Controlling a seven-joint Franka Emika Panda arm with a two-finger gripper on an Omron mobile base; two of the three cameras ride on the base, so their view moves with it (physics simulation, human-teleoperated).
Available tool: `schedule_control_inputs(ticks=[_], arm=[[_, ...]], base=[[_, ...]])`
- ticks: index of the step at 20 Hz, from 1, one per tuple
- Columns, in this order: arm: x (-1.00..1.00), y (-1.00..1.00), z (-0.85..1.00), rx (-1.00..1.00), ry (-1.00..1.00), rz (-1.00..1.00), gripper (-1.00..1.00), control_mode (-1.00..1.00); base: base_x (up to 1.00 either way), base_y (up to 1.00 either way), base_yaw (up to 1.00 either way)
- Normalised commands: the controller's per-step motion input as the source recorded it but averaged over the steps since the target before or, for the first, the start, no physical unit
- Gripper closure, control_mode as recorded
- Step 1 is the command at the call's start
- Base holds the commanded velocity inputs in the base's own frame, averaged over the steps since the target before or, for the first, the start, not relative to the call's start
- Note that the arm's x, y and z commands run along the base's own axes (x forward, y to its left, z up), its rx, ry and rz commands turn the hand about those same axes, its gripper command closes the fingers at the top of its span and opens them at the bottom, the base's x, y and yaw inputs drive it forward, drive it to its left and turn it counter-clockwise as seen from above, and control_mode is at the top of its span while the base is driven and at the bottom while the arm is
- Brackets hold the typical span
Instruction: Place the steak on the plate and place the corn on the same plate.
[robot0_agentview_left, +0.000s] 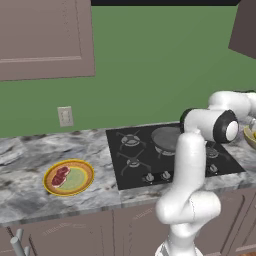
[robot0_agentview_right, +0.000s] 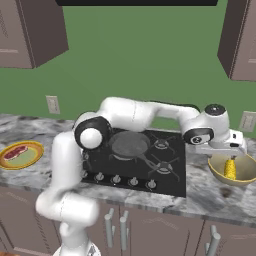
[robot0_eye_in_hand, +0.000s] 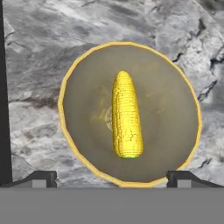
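In the bowl (robot0_eye_in_hand: 78, 144), corn (robot0_eye_in_hand: 127, 116) lies beyond spread fingers (robot0_eye_in_hand: 181, 178).

No readable text, label, brand, number or sign appears anywhere: the black glass stovetop (robot0_agentview_right: 150, 160), its row of small grey knobs (robot0_agentview_right: 116, 179) and the pale wall outlet plate (robot0_agentview_left: 65, 116) carry none
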Motion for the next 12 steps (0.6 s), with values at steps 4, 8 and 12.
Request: schedule_control_inputs(ticks=[4,8,12], arm=[[0.33,-0.76,0.14,0.16,0.1,0.0,-1.0,-1.0],[0.39,-0.23,-0.09,0.14,0.17,-0.01,-1.0,-1.0],[0.38,-0.11,-0.02,0.03,0.14,0.0,-1.0,-1.0]], base=[[0.0,0.0,0.0],[0.0,0.0,0.0],[0.0,0.0,0.0]])
